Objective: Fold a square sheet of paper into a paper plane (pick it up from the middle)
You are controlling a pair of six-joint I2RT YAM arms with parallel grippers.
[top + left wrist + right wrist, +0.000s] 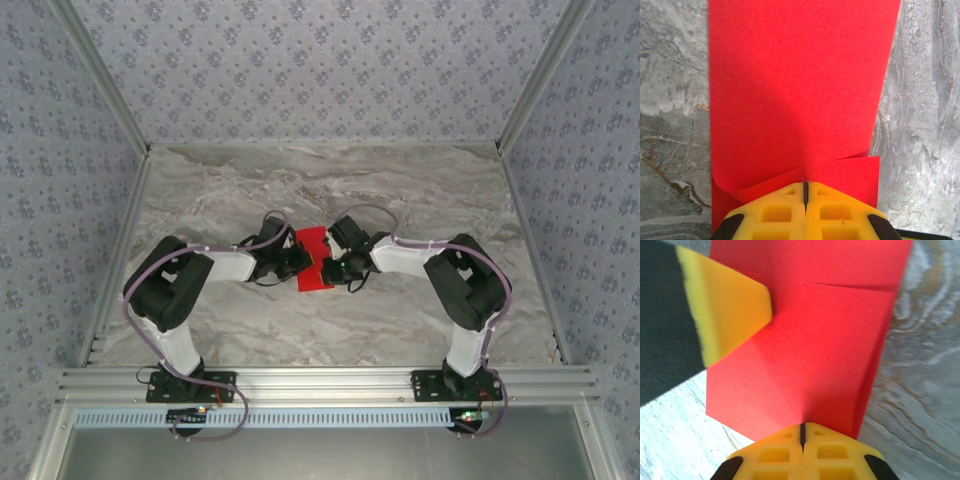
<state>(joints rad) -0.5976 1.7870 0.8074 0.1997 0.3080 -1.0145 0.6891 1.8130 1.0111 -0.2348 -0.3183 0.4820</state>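
On the marble table (420,190), the closed left gripper (805,186) pinched the square sheet of paper (313,276) at nine o'clock, the closed right gripper (802,428) at three.

1. A red sheet of paper (312,243) is lying near the middle of a grey marble table (410,190).
2. The left arm (180,290) is reaching in from the left, and the left gripper (298,260) is sitting at the paper's left edge.
3. The right arm (462,285) is reaching in from the right, and the right gripper (328,270) is lying over the paper's right side.
4. The two grippers are facing each other across the paper, close together; their fingers are too small to make out.
5. Both arm bases are sitting on a metal rail (330,380) along the near edge.
6. Patterned walls (320,60) are enclosing the table on three sides.
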